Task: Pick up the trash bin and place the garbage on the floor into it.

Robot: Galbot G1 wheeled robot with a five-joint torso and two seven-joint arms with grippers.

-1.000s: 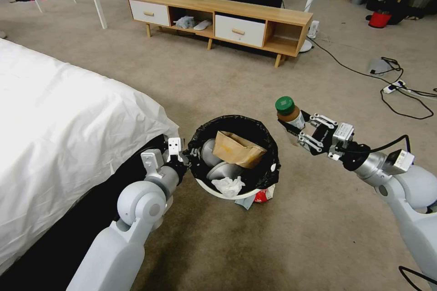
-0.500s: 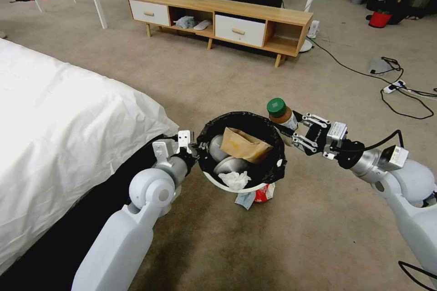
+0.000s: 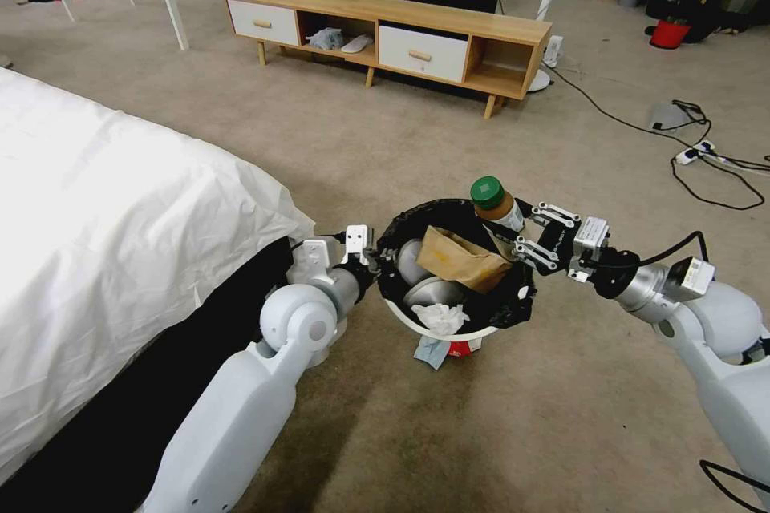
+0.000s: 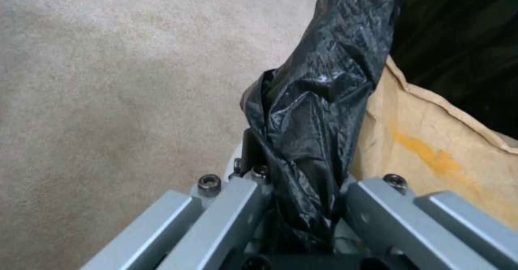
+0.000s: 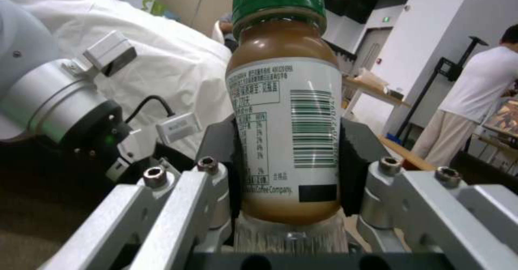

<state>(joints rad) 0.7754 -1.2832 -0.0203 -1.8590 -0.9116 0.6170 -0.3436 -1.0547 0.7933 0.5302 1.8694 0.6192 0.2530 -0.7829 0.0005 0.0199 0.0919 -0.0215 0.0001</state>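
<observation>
- Head view: the left hand grips the trash bin by its rim, above the carpet beside the bed. The right hand holds the green-capped bottle upright at the bin's far edge. A brown paper bag and tissue lie inside.
- Left wrist view: the left hand's fingers pinch the black bag on the rim.
- Right wrist view: the right hand's pads squeeze the bottle's label. It is best to bring the bottle over the opening before letting go.

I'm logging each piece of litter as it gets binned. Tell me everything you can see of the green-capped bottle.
The green-capped bottle is a small bottle, brown above and clear at the bottom, with a ridged green screw cap, shut, and a white label bearing a barcode and small print. It stands roughly upright, clamped around its label by the right tool, over the right rim of the trash bin, which the left tool grips by its black liner.
</observation>
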